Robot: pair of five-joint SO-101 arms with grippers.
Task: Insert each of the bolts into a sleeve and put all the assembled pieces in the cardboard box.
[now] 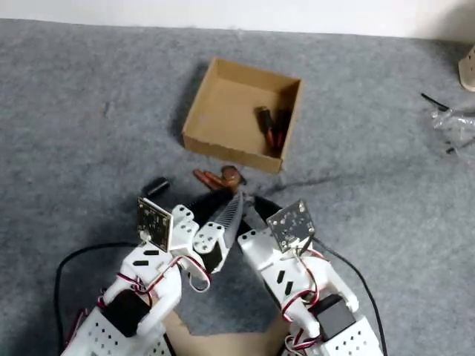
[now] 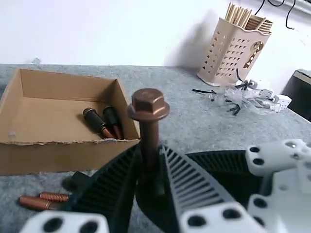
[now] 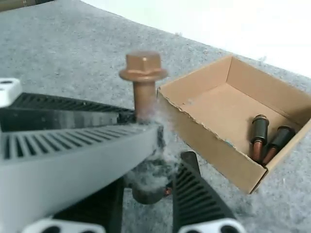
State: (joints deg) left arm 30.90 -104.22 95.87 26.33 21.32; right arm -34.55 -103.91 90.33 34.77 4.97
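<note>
The cardboard box (image 1: 230, 111) holds two finished pieces (image 1: 271, 126) in one corner, and near it the left claw (image 2: 150, 155) squeezes a hard, slippery-looking bolt (image 2: 149, 109) by its stem, a good holding place, head up, while I cannot tell if the right claw (image 3: 153, 177) grips anything.

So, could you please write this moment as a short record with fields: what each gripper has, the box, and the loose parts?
Left gripper: shut on a copper bolt, held upright, head up
Right gripper: close by that bolt; state unclear
Cardboard box: two assembled pieces lying inside
Loose bolts: two, on the grey mat, on the arms' side of the box
Loose sleeve: black, lying near the loose bolts
</note>
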